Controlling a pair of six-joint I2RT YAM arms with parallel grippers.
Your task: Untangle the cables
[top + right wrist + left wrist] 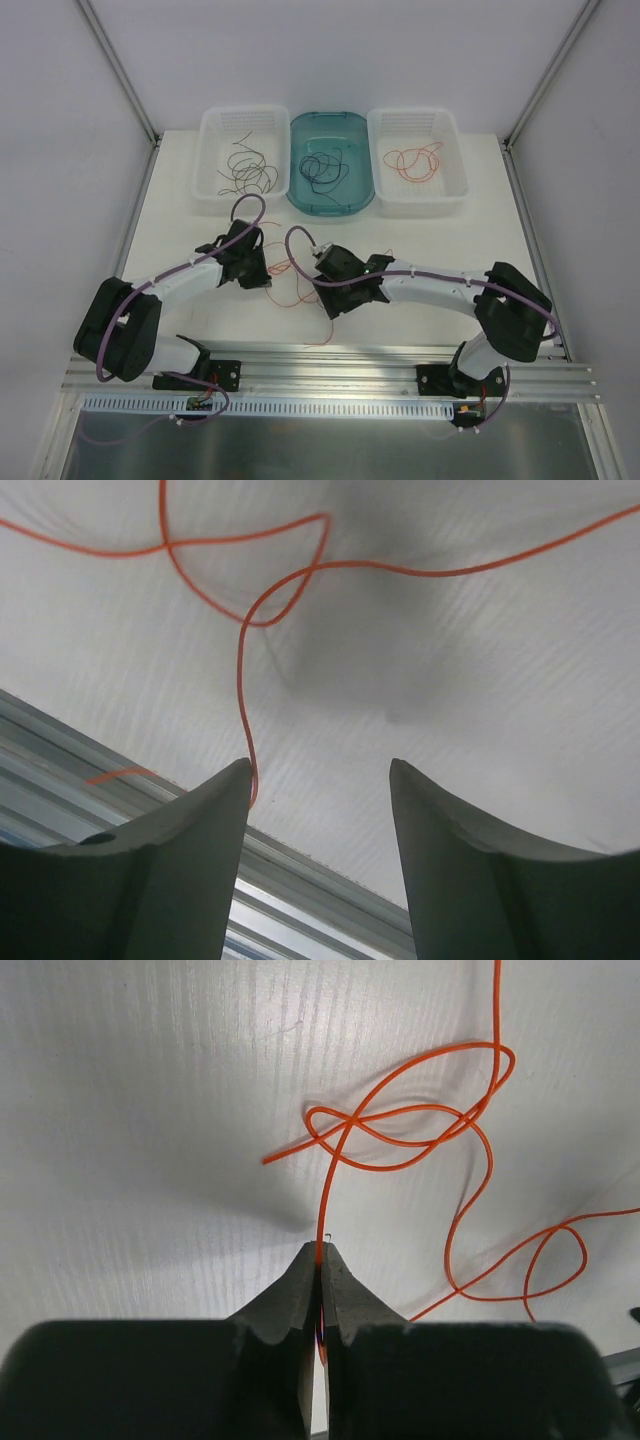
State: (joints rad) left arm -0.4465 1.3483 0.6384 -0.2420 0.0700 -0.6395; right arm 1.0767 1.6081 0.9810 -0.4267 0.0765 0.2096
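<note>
**Supervisor:** State the layout, largest item first.

**Operator:** White surface (pixel 450 240). Along its far edge stand three containers side by side: left white basket (pixel 205 165), teal bin (pixel 330 205) in the middle, right white basket (pixel 460 170). An aluminium rail (pixel 330 365) runs along the near edge.

**Supervisor:** Your fingers?

**Operator:** My left fingers (pixel 318 1260) are pressed fully together and pinch a loose orange cable (pixel 400 1140) at their tips. The strand enters the seam between them and shows again lower in that seam. My right fingers (pixel 225 800) stand apart, with bare surface visible through the gap, and they grip nothing. An orange strand runs down to the inner edge of the finger on the left of that wrist view. I cannot tell whether it touches.

**Supervisor:** And the cables?

**Operator:** Contained lots: dark brown cables (pixel 250 170) in the left white basket, black-blue cables (pixel 322 168) in the teal bin, red-orange cables (pixel 415 162) in the right white basket. The loose orange cable lies on the surface between my two sets of fingers, with one end close to the left white basket and the teal bin and reaching toward the aluminium rail. From my left fingers it rises to crossed loops just beyond, overlapping like a slack knot. It then trails off to my right in a further curl. I cannot tell whether this is one strand or several.
</note>
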